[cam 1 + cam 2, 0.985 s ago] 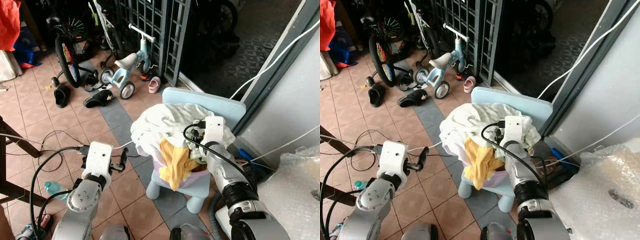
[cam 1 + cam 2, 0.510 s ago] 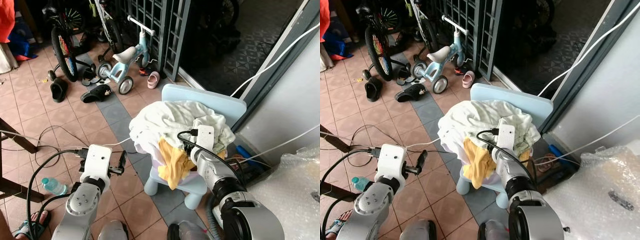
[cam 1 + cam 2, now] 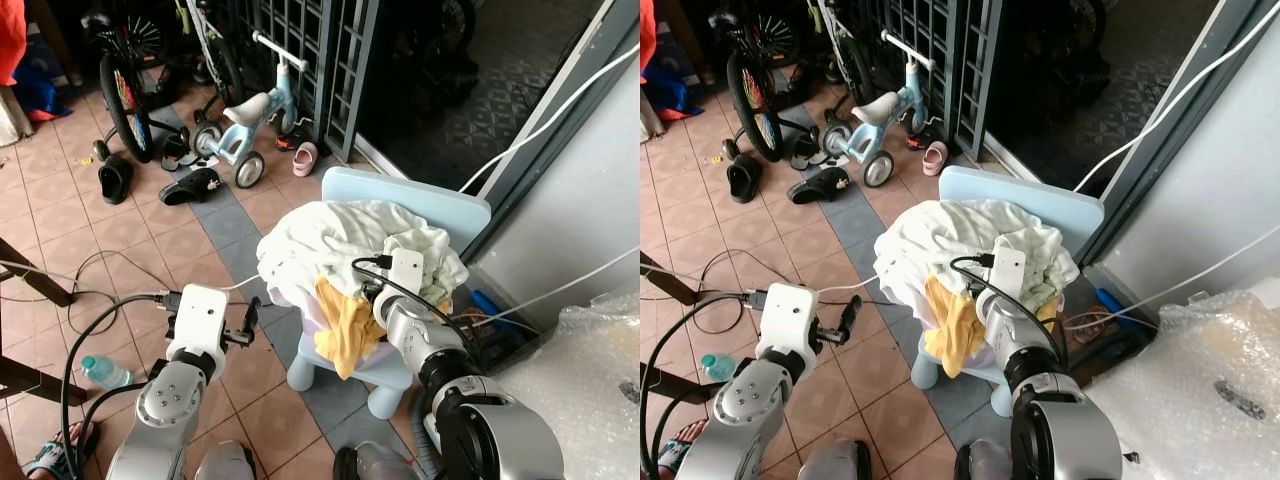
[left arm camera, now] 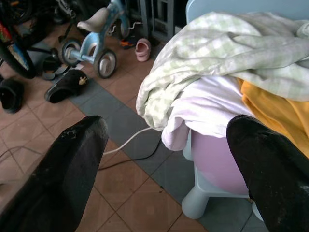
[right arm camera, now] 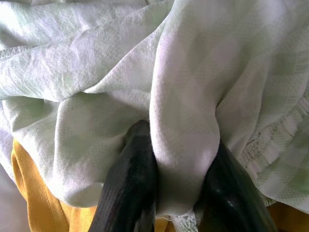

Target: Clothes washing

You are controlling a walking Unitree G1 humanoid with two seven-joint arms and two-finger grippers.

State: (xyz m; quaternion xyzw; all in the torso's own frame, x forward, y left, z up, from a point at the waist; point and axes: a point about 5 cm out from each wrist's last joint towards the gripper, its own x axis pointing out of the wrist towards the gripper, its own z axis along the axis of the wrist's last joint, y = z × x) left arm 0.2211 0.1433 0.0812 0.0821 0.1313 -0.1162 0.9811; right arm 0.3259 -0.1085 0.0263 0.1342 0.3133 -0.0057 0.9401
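Note:
A heap of clothes lies on a small light-blue chair [image 3: 420,205]: a pale green checked cloth [image 3: 330,235] on top, a yellow garment [image 3: 345,320] hanging at the front, a lilac piece below. My right gripper [image 5: 176,181] is pushed into the heap and is shut on a fold of the checked cloth [image 5: 186,121], which is pinched between both fingers [image 5: 133,183]. My left gripper [image 4: 164,159] hangs open to the left of the chair, above the tiled floor, its fingers [image 4: 63,169] wide apart and empty, pointing at the heap [image 4: 217,63].
A child's blue balance bike [image 3: 250,115], bicycles [image 3: 125,85], sandals [image 3: 195,190] and a pink shoe [image 3: 306,158] lie behind on the tiles. Cables [image 3: 110,275] cross the floor at left, beside a plastic bottle [image 3: 103,371]. Bubble wrap [image 3: 590,390] sits at right, a dark metal gate [image 3: 320,60] behind.
My right arm has drawn lower and closer into the front of the heap. The camera shifted slightly. The left gripper stays about where it was, still open.

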